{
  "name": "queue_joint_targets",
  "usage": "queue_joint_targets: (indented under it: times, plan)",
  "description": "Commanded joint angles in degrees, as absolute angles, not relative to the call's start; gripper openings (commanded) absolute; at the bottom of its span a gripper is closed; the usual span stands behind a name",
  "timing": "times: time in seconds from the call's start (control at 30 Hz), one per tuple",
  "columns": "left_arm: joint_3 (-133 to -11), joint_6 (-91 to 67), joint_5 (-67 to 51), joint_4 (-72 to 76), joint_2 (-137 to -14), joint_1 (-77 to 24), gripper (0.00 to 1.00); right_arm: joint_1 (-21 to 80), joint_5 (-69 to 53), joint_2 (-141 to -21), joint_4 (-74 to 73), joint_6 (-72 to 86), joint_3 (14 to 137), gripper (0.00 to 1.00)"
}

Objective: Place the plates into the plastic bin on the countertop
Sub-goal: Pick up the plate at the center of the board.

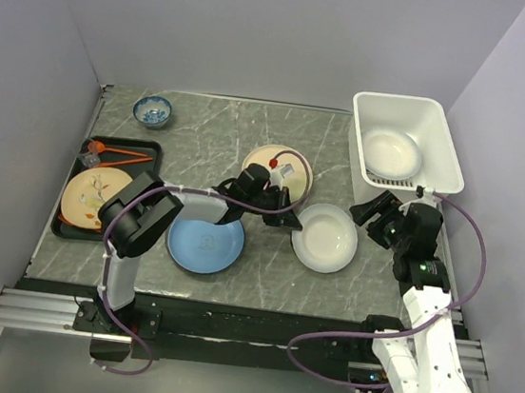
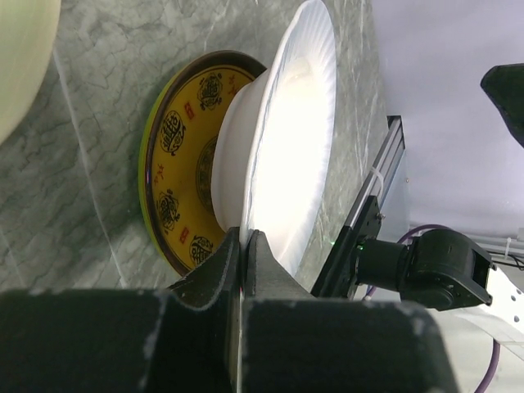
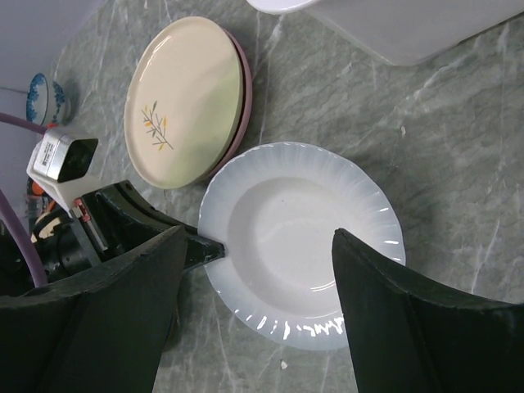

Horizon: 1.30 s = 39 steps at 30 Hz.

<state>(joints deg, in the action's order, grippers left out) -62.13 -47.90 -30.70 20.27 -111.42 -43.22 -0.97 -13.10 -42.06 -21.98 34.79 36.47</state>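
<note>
**Left hand clamped on the white plate, near-left of the bin**

Take the plastic bin (image 1: 399, 99) at the far right of the tabletop (image 1: 213, 133) as your marker.

Nearest you, well to the bin's left, a blue plate (image 1: 204, 244) lies flat. Just short of the bin's near-left corner is the white fluted plate (image 1: 324, 238). Your left hand (image 2: 243, 246) is clenched on this plate's left rim, its fingers pressed together with the edge between them. The left wrist view shows a yellow-patterned plate (image 2: 184, 164) under the fluted plate.

Your right hand (image 3: 258, 246) hangs just right of the fluted plate, by the bin's near wall. Its fingers are spread wide and grasp nothing.

Farther back, left of the bin, a cream sprig plate (image 3: 184, 98) sits on a pink plate (image 3: 241, 106). Far to the bin's left, a black tray (image 1: 151, 152) holds a second sprig plate (image 1: 93, 193).

Inside the bin lies one white plate (image 1: 391, 152). At the back, in the corner opposite the bin, stands a small patterned bowl (image 1: 152, 110).
</note>
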Motion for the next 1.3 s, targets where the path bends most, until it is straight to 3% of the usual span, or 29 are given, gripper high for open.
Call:
queue_joint_targets:
  times: [0.0,0.73,1.0,1.27]
  plan:
    - [-60.38,-47.28,-29.97,21.17,-108.11,-43.16,0.01,-0.53,-12.92,-40.78,-21.36,33.92,36.56,0.79]
    - [-45.09,-53.96,-34.19,30.32,-87.2,-35.42,0.01,-0.26,-19.68,-41.57,-18.46,34.28,36.65,0.79]
    - [-38.24,-55.9,-36.21,33.31,-79.64,-30.16,0.01,10.35,-23.46,-48.07,-8.71,35.95,35.68,0.79]
    - [-34.46,-55.9,-35.6,30.68,-70.06,-26.37,0.01,14.15,-26.45,-55.98,-0.45,37.44,35.07,0.79]
